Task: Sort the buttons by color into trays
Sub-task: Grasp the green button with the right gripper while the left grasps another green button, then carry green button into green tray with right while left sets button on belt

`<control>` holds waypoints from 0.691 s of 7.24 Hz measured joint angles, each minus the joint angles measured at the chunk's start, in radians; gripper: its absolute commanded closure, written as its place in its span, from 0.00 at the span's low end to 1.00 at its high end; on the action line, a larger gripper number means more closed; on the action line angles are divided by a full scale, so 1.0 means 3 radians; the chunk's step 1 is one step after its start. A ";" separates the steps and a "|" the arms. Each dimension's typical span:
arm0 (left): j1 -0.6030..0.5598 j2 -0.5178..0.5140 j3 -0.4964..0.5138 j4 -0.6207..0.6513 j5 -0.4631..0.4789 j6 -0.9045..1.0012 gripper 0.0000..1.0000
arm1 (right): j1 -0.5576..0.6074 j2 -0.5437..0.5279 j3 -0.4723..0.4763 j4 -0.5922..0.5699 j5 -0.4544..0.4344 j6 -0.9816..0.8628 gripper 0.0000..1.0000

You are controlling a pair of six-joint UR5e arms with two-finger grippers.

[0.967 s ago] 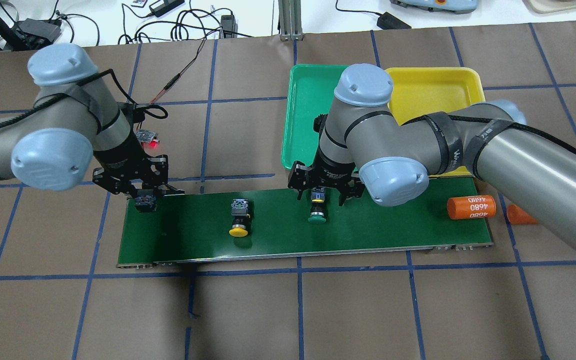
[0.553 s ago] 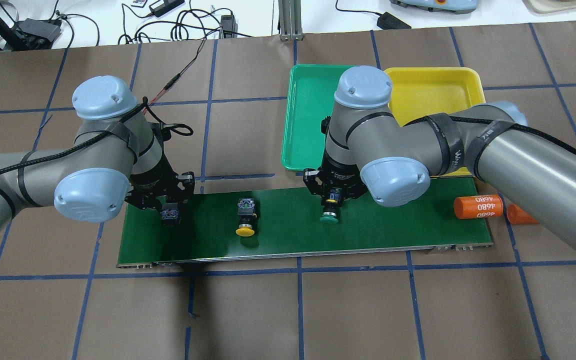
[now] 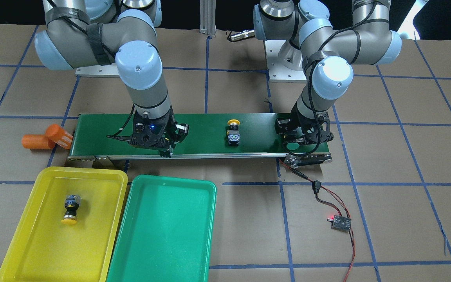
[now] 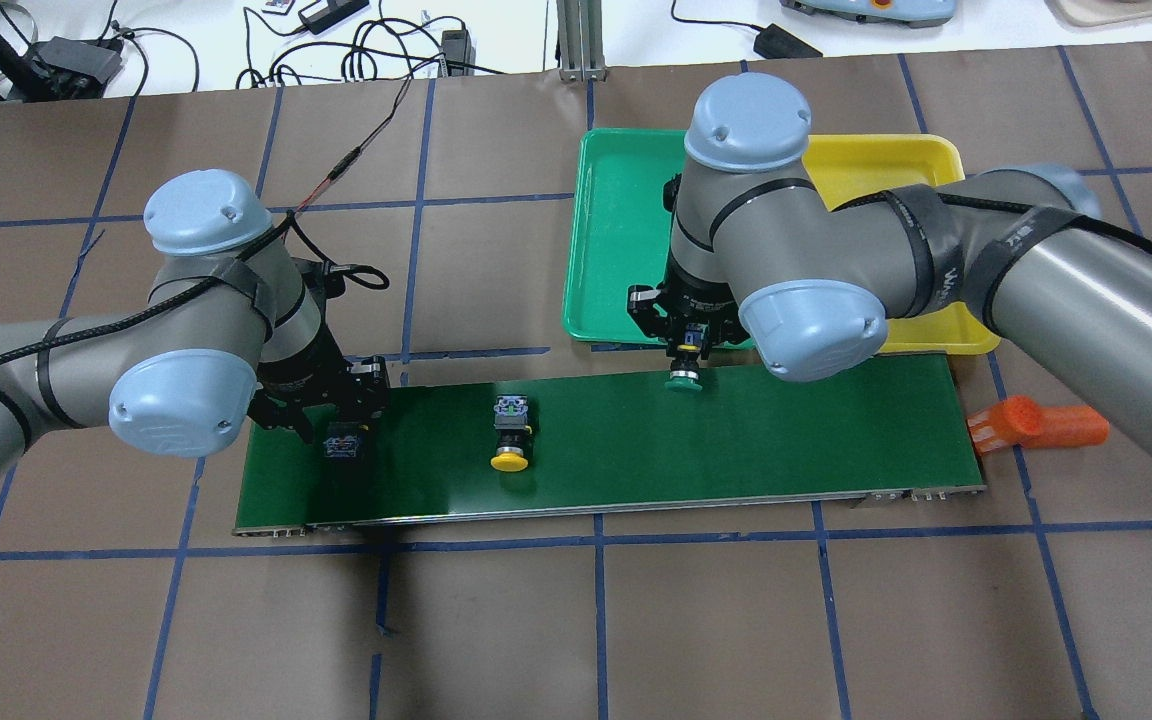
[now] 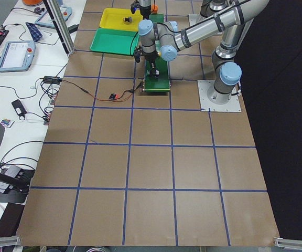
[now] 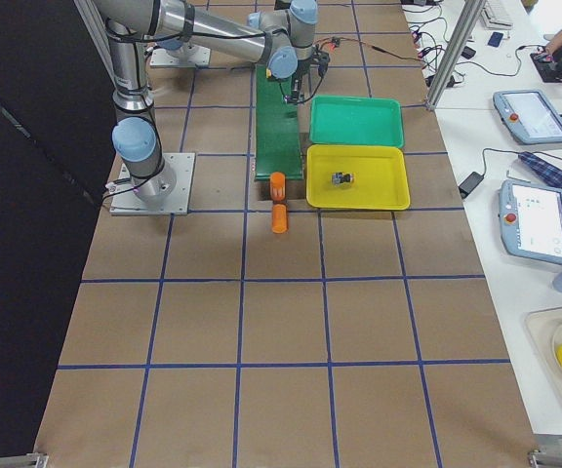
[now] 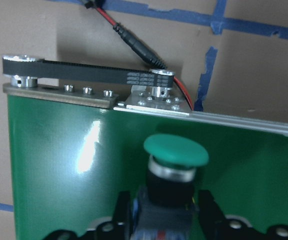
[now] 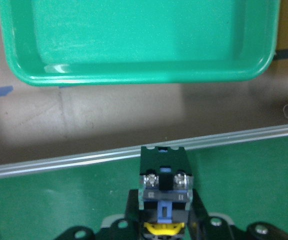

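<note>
My right gripper (image 4: 686, 345) is shut on a green-capped button (image 4: 684, 378), held at the conveyor belt's far edge just short of the green tray (image 4: 591, 250). In the right wrist view the button's switch body (image 8: 164, 180) sits between the fingers, below that tray's rim (image 8: 134, 75). My left gripper (image 4: 341, 430) is low at the belt's left end, opening around another green-capped button (image 7: 175, 150). A yellow-capped button (image 4: 511, 440) lies loose mid-belt. A second yellow button (image 3: 71, 209) lies in the yellow tray (image 3: 33, 243). Nothing lies in the green tray (image 3: 163, 235).
The dark-green conveyor belt (image 4: 736, 450) runs across the table's middle. Two orange cylinders (image 4: 1036, 425) lie off its right end. A red and black cable with a small lit board (image 3: 339, 222) trails from the belt's left end.
My right gripper shut on its green button and carried it from mid-belt to the far edge. The left gripper moved right with its button. The yellow button and orange cylinder drifted right, the cylinder off the belt.
</note>
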 measured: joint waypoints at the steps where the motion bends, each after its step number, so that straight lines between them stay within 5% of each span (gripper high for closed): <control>1: 0.0014 0.0031 0.0054 -0.0015 0.0002 0.0008 0.00 | -0.0066 0.0108 -0.0134 -0.0191 -0.0011 -0.0024 1.00; 2: 0.0024 0.0065 0.0231 -0.0140 0.0006 0.0011 0.00 | -0.0137 0.0325 -0.0272 -0.0476 -0.0013 -0.0054 0.99; 3: 0.0021 0.0076 0.0581 -0.0448 0.0007 0.0012 0.00 | -0.0210 0.0550 -0.0418 -0.0686 0.0001 -0.0083 0.23; 4: 0.0008 0.0053 0.1068 -0.0802 0.0001 0.0012 0.00 | -0.0259 0.0699 -0.0531 -0.0790 0.0014 -0.0103 0.00; 5: -0.0012 0.0049 0.1470 -0.1025 -0.0023 0.0013 0.00 | -0.0278 0.0764 -0.0575 -0.0828 0.0015 -0.0103 0.00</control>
